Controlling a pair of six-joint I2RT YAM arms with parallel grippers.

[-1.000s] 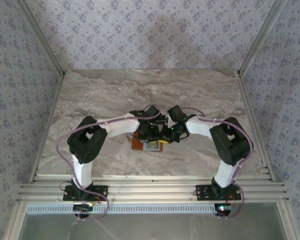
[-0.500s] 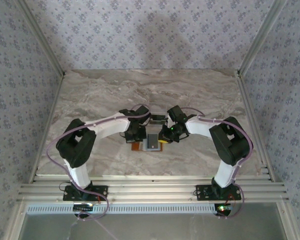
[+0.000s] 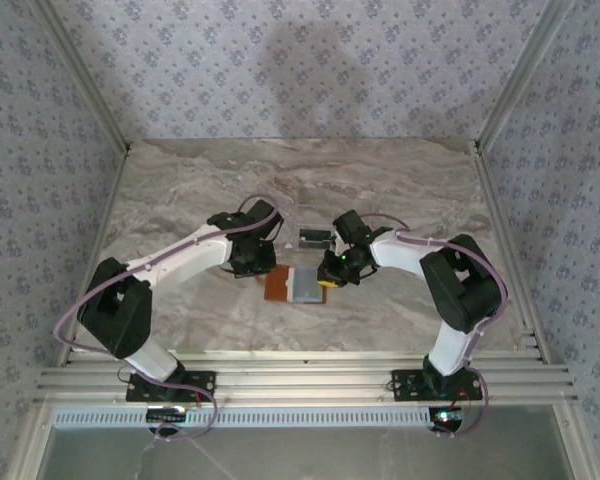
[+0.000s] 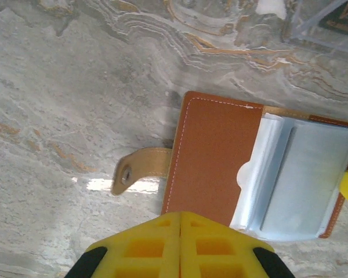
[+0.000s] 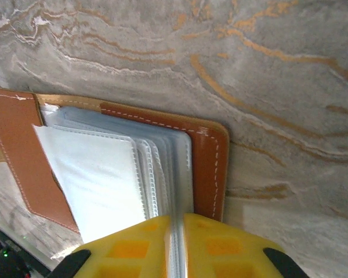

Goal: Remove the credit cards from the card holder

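The card holder (image 3: 279,285) lies open and flat in the middle of the bench (image 3: 210,185), between my two hands. From my left wrist I see its brown leather flap (image 4: 211,162) facing up, with a closing strap (image 4: 140,169) and its snap stretched out on the stone to the side. Next to the flap is a stack of pale grey-blue plastic sleeves (image 4: 310,176). From my right wrist the sleeves (image 5: 95,174) fan out like pages over the other brown cover (image 5: 207,159). I cannot tell whether any sleeve has a card in it.

My right fingers (image 5: 177,223) stand narrow at the holder's right edge, and the edges of some sleeves are pinched in the thin gap between them. From above, that hand (image 3: 326,278) sits right on the holder's right side.

My left fingers (image 4: 180,217) are pressed together with nothing in them. They hover well above the leather flap's near edge, at the holder's left side (image 3: 258,265).

Beyond the holder, apart from it, a small dark card (image 3: 313,238) lies on the bench with clear plastic (image 4: 298,26) around it.
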